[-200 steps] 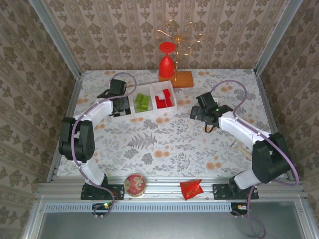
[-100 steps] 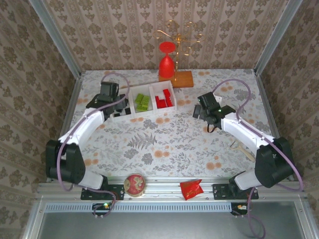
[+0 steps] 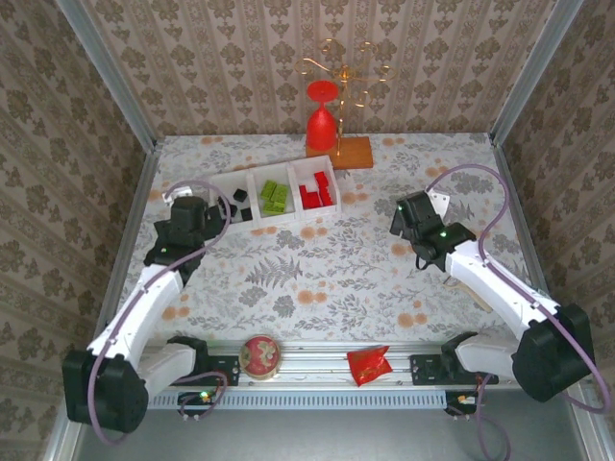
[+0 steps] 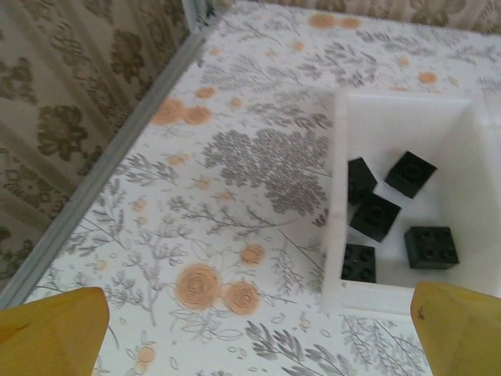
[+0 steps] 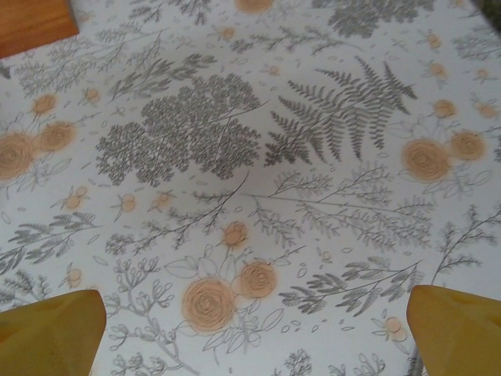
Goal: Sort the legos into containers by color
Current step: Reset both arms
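Note:
The long white tray (image 3: 288,221) lies at the back of the table. Several black legos (image 3: 238,204) fill its left compartment, green legos (image 3: 276,197) the middle one and red legos (image 3: 318,190) the right one. My left gripper (image 3: 206,219) hangs just left of and nearer than the tray, open and empty. In the left wrist view, the black legos (image 4: 389,207) lie inside the tray wall (image 4: 337,196), and the left gripper (image 4: 258,345) is spread wide above bare tablecloth. My right gripper (image 3: 402,219) hovers to the right of the tray, open and empty (image 5: 254,341).
A tall red goblet (image 3: 322,115) stands on a wooden board (image 3: 351,152) behind the tray, with a gold wire stand (image 3: 348,69) behind it. A round red tin (image 3: 259,355) and a red packet (image 3: 368,365) lie on the front rail. The board's corner (image 5: 31,23) shows in the right wrist view.
My left gripper has opened and drawn back from over the black compartment toward the near left. The right arm has pulled back a little toward the near right, still open.

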